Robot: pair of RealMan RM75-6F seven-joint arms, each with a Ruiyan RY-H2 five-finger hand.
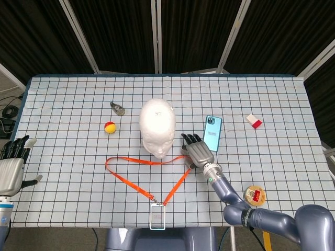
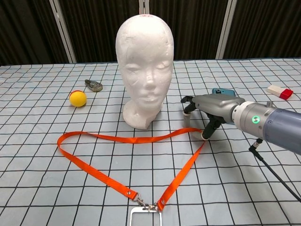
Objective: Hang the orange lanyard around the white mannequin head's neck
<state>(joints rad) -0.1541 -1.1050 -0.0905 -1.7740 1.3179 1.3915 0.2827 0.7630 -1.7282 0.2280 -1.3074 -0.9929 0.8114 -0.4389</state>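
Left hand (image 1: 10, 170) at the far left edge of the checked surface (image 1: 63, 172), fingers apart and extended, holding nothing; it shows in the head view only. Yellow-and-red ball (image 1: 110, 127) and a small metal object (image 1: 118, 108) lie left of the white mannequin head (image 1: 157, 125), which stands upright near the middle of the surface. Orange lanyard (image 1: 137, 179) lies flat in front of the head as an open loop, not around the neck, its 2 straps converging at a clip joined to a clear badge holder (image 1: 157, 216) at the near edge. Right hand (image 1: 197, 150), palm down with fingers spread and curved, is poised over the right corner of the loop; in the chest view its fingertips (image 2: 205, 135) come down just beside or onto the strap, and contact cannot be judged; nothing is lifted or grasped. Blue phone (image 1: 212, 133) lies just beyond this hand. White-and-red block (image 1: 254, 121) lies further right, and a round tan disc (image 1: 254, 194) shows near the right forearm
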